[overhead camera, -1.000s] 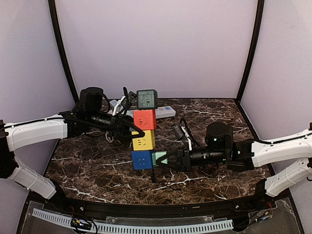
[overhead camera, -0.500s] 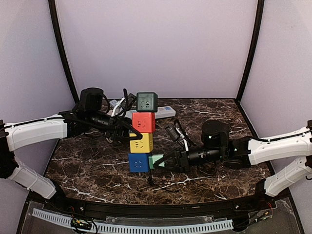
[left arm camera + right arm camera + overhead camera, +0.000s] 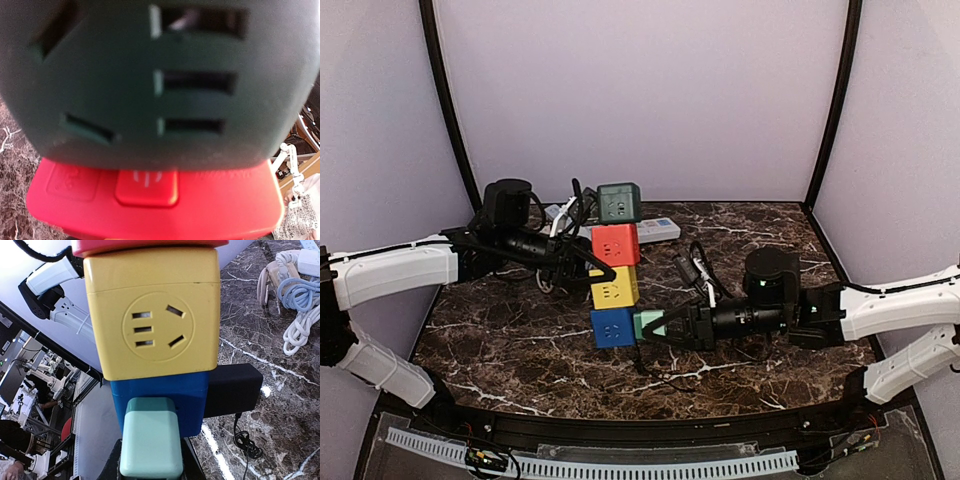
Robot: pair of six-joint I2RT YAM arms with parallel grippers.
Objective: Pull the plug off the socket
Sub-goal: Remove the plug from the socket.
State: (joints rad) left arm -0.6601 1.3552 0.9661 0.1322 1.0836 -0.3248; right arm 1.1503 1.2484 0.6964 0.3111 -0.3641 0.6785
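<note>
Right arm lay low across table point(image 3: 520, 340), reaching left. Right gripper point(image 3: 656, 326) clamped on mint plug point(image 3: 150, 437), plug pressed against side of blue socket cube point(image 3: 611, 327) at near end of cube row. Left arm reached in from left, left gripper point(image 3: 588, 258) at yellow cube; I couldn't tell its grip. Only right wrist view showed black adapter point(image 3: 232, 390) beside blue socket cube, plus coiled cables point(image 3: 295, 325). Dark green cube point(image 3: 150, 75) filled left wrist view, hiding fingers.
</note>
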